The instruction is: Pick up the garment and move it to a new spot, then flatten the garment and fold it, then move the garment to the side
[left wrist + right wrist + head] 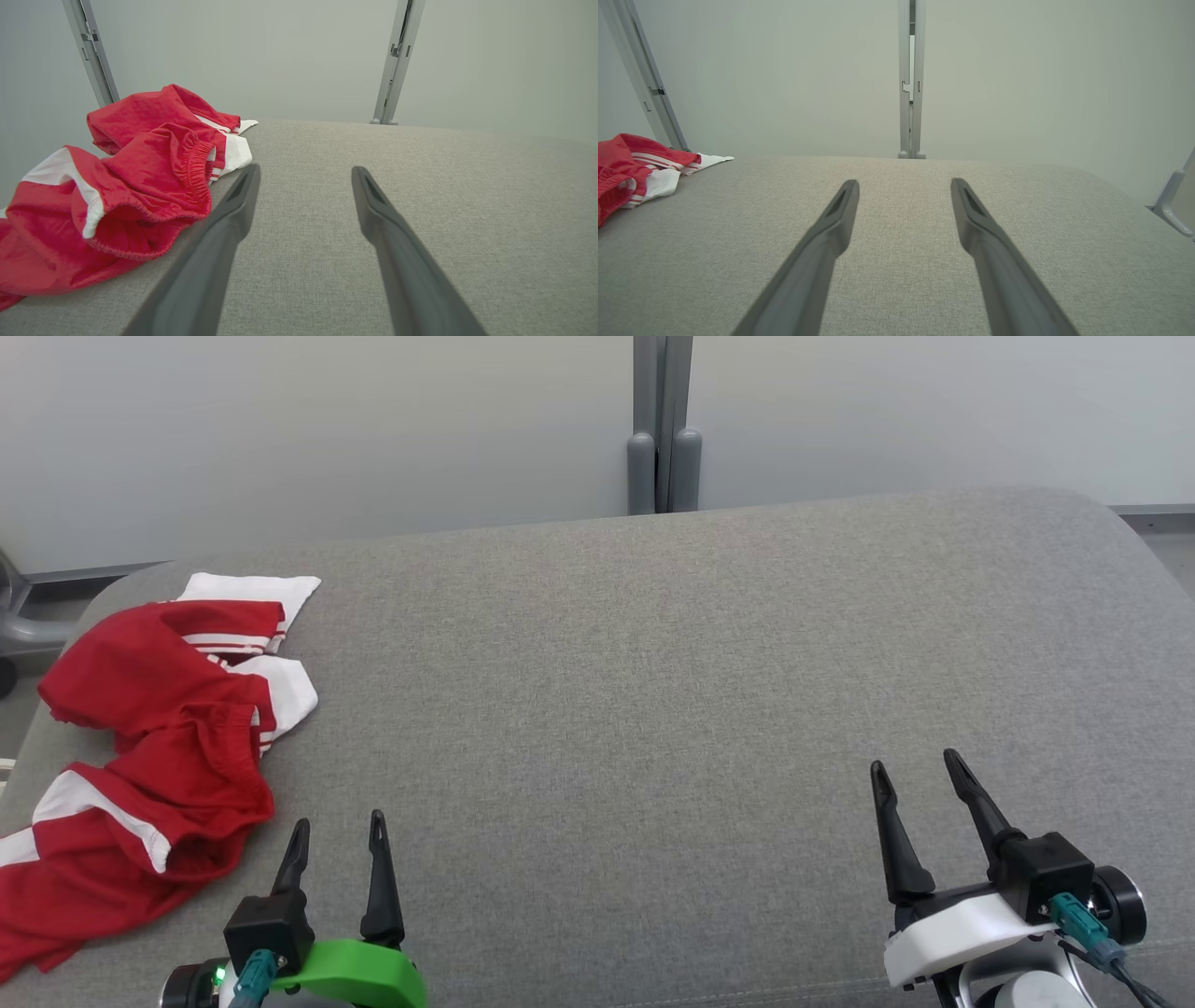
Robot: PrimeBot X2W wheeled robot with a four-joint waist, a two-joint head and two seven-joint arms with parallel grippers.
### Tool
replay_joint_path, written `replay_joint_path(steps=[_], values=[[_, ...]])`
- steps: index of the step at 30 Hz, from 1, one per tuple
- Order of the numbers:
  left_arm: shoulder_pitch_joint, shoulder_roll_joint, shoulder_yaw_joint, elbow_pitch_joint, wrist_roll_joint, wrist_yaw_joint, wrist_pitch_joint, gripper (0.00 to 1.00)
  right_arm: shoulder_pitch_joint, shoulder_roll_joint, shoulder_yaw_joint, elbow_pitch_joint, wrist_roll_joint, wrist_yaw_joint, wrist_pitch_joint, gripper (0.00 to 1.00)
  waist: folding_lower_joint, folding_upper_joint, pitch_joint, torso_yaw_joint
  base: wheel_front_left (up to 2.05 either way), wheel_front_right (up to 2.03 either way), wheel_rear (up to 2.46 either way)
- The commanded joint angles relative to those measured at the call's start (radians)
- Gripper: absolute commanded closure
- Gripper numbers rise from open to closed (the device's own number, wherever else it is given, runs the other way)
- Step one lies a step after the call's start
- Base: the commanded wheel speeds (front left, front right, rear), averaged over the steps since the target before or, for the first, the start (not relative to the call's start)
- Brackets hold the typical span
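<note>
My left gripper (338,819) and right gripper (914,761) are wide and empty. The garment (154,747) lies bunched at ten o'clock. I may pinch just one layer, and it slips out.

Soft, even light is falling everywhere, leaving only faint shadows. In the wrist views, fingers (210,261) are blurring near the lens, and posts (650,88) are leaning at the edges.
</note>
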State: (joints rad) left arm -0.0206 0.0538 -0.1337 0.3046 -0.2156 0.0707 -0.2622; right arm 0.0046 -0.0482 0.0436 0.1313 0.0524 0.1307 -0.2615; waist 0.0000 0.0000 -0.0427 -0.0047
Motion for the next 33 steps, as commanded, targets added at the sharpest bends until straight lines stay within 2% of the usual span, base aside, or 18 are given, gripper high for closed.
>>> replay_joint_path(steps=[1, 25, 29, 33], values=[[0.005, 0.007, -0.001, 0.004, 0.001, 0.007, -0.003, 0.00, -0.006, -0.002, -0.003, 0.003, 0.004, 0.000, -0.004, 0.00, 0.0000, 0.0000, 0.000, 0.000, 0.00, 0.00, 0.00], [-0.008, 0.019, -0.012, 0.006, -0.014, 0.020, -0.003, 0.00, -0.002, -0.002, -0.016, -0.002, 0.012, 0.000, -0.004, 0.00, 0.0000, 0.0000, 0.004, 0.019, 0.00, 0.00, 0.00], [-0.023, 0.019, -0.017, 0.002, -0.012, 0.021, -0.001, 0.00, 0.002, -0.002, -0.019, -0.006, 0.014, 0.000, -0.004, 0.00, 0.0000, 0.0000, 0.010, 0.064, 0.00, 0.00, 0.00], [-0.034, 0.019, -0.023, -0.002, -0.013, 0.025, -0.002, 0.00, -0.002, -0.002, -0.026, -0.013, 0.018, 0.000, -0.004, 0.00, 0.0000, 0.0000, 0.016, 0.144, 0.00, 0.00, 0.00]])
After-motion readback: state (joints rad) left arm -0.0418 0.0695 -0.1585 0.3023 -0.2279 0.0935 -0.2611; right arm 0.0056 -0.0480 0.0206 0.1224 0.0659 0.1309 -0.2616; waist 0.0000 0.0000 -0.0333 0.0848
